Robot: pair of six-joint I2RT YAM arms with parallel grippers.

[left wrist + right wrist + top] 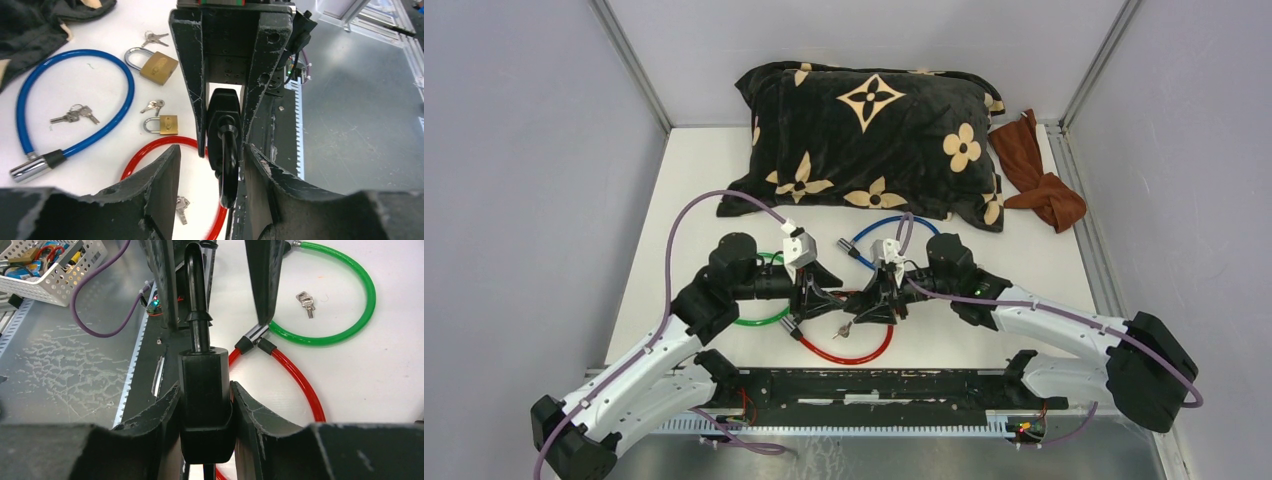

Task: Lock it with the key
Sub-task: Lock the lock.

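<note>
My right gripper (205,386) is shut on the body of a black lock (205,405), which hangs above the table in the middle. The lock's black shackle (196,295) points away toward my left gripper. In the left wrist view my left gripper (212,150) stands open around that shackle (229,165), which lies close to the right finger (260,175) with a clear gap on the other side. A small bunch of keys (181,207) lies on the table under the lock, inside the red cable loop (150,150). From above, both grippers meet at the lock (852,298).
A blue cable lock (75,95), a green cable lock (350,300), two brass padlocks (159,67) (167,125) and further key bunches (75,115) (305,301) lie around. A black patterned pillow (874,140) and a brown cloth (1039,175) lie at the back. A white basket (50,270) stands off the table.
</note>
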